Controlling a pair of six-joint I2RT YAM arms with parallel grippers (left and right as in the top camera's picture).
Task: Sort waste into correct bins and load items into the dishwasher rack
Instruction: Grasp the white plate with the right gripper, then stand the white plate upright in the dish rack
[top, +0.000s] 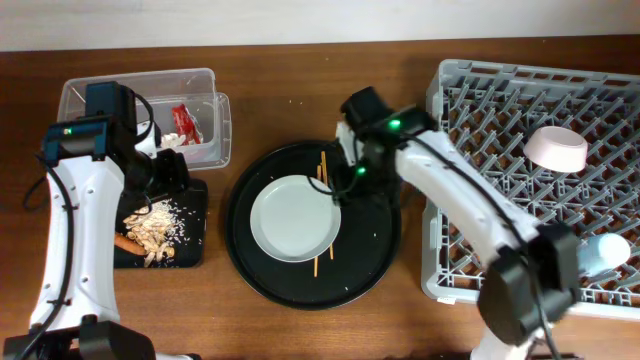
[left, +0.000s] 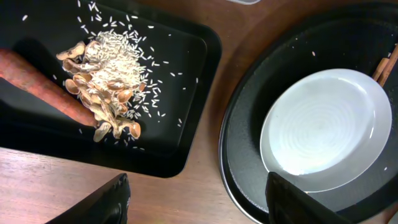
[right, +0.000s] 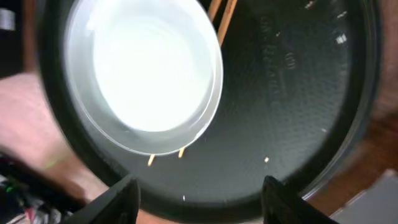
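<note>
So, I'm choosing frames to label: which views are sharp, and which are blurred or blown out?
Overhead: sharp, evenly lit. Left wrist: crisp on the food scraps and plate, mild sheen only. Right wrist: smeared throughout, the plate overexposed to near white, chopsticks soft.

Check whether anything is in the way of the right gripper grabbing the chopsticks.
Yes: the plate lies on the chopsticks, covering their middle. Only their ends stick out past its rim. The open right gripper hangs over the round black tray.
</note>
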